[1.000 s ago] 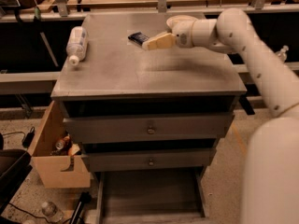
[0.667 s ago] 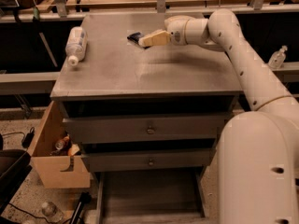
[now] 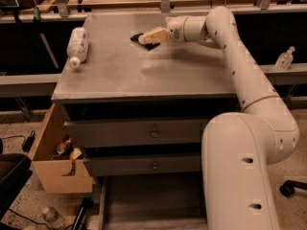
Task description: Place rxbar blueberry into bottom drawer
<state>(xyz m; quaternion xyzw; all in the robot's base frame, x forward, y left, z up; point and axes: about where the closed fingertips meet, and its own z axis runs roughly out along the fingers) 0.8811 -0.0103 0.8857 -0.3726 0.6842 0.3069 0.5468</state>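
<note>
The rxbar blueberry (image 3: 140,38) is a small dark flat bar lying on the grey cabinet top (image 3: 144,75) near its back middle. My gripper (image 3: 149,37) reaches in from the right at the end of the white arm, and its tan fingers (image 3: 154,34) are just above the bar, covering its right part. The bottom drawer (image 3: 153,200) is pulled out below the two upper drawers, and its flat grey floor shows empty.
A clear plastic bottle (image 3: 77,45) lies on the cabinet top's left edge. A tan cardboard box (image 3: 55,157) with clutter stands on the floor left of the cabinet. My white arm's base (image 3: 240,176) fills the lower right. Another bottle (image 3: 284,59) stands at right.
My gripper has moved left along the cabinet top to just above the dark bar. The bar and the bottle have stayed where they were.
</note>
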